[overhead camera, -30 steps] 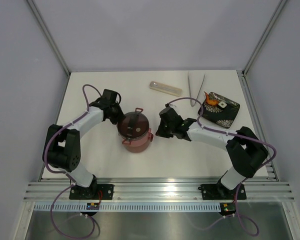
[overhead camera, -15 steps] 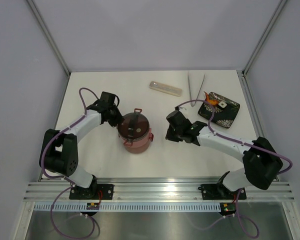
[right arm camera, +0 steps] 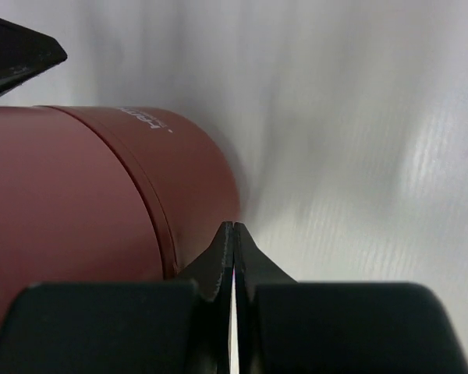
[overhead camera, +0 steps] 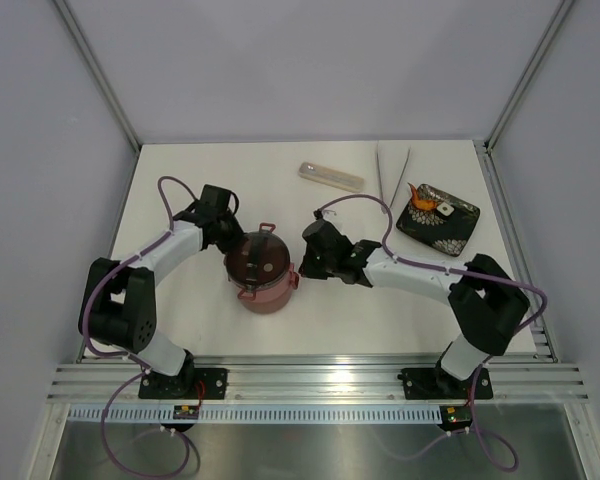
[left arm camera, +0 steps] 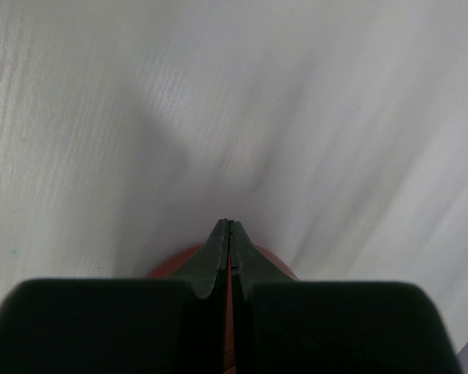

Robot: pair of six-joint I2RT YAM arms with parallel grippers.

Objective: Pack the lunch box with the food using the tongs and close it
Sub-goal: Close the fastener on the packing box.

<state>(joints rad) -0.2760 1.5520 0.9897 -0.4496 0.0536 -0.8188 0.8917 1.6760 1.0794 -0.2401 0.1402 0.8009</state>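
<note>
Left end effector (left arm camera: pixel 230 227) and right end effector (right arm camera: pixel 232 227), both pinched shut on nothing, flank the stacked maroon lunch box (overhead camera: pixel 263 276) at mid-desk (overhead camera: pixel 180 180). The right tip sits just beside its wall; I cannot tell whether it touches. I judge the box rigid, smooth-sided and apt to slide, best taken at its top latch. The thin steel tongs (overhead camera: pixel 392 172) lie flat at the far edge, near the tray (overhead camera: pixel 455 228) bearing the food (overhead camera: pixel 432 203); I would pinch both blades mid-length. Both arms reach forward and bend inward toward the box.
</note>
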